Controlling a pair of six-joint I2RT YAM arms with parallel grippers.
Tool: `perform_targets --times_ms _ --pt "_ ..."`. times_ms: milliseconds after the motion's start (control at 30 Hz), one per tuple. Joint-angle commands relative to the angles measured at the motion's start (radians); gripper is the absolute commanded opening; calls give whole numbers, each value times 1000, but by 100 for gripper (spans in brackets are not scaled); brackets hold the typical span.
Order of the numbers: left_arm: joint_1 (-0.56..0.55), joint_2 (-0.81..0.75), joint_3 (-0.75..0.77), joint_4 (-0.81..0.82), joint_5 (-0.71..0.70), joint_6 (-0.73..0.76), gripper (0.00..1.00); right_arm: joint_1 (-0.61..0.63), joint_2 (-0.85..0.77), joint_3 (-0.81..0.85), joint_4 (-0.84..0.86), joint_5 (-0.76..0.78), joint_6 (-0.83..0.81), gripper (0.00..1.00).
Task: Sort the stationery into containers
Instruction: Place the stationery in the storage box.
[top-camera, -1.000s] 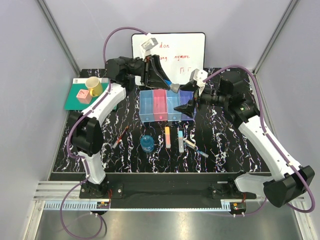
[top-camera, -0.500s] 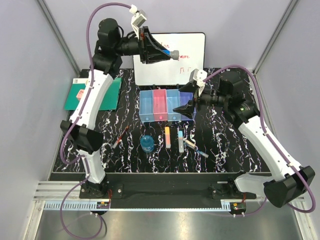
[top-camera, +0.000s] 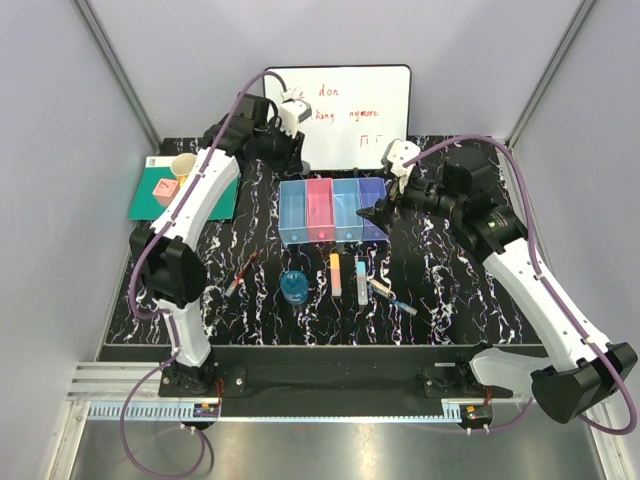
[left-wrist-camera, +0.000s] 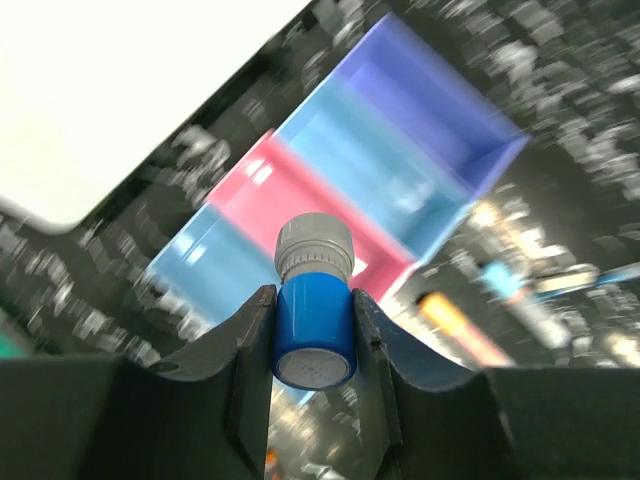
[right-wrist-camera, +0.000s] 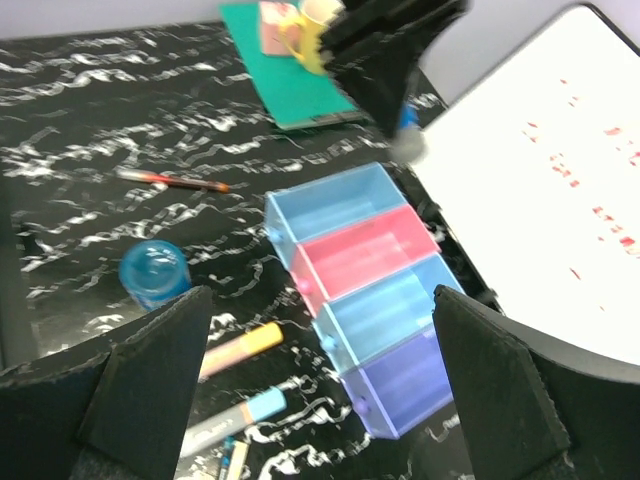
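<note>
My left gripper (left-wrist-camera: 312, 300) is shut on a stubby blue marker (left-wrist-camera: 314, 330) with a grey ribbed cap, held in the air above the containers (left-wrist-camera: 380, 170). From above, the left gripper (top-camera: 285, 152) hangs behind the containers (top-camera: 332, 210), close to the whiteboard. To their right my right gripper (top-camera: 379, 213) stands open and empty; its wrist view looks down on the bins (right-wrist-camera: 370, 290). Left on the table are a round blue cup (top-camera: 293, 286), a dark-red pen (top-camera: 240, 273), an orange marker (top-camera: 335, 273), a light-blue marker (top-camera: 361, 280) and small pens (top-camera: 390, 295).
A whiteboard (top-camera: 340, 115) leans at the back. A green mat (top-camera: 150, 200) at the back left carries a yellow cup (top-camera: 185, 165) and a pink cube (top-camera: 163, 188). Grey walls close in both sides of the table.
The left arm swung high with the blue marker, then came down behind the containers by the whiteboard. My right gripper has stayed open beside the purple bin.
</note>
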Motion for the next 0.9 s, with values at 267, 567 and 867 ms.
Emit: perform_targets --times_ms 267,567,867 --pt "15 158 107 -178 -271 219 0 7 -45 -27 -121 130 -84 100" --pt "15 235 101 -195 -282 252 0 7 -44 -13 -136 142 -108 100" --pt "-5 315 113 -190 -245 290 0 7 -36 -13 -137 145 -110 100"
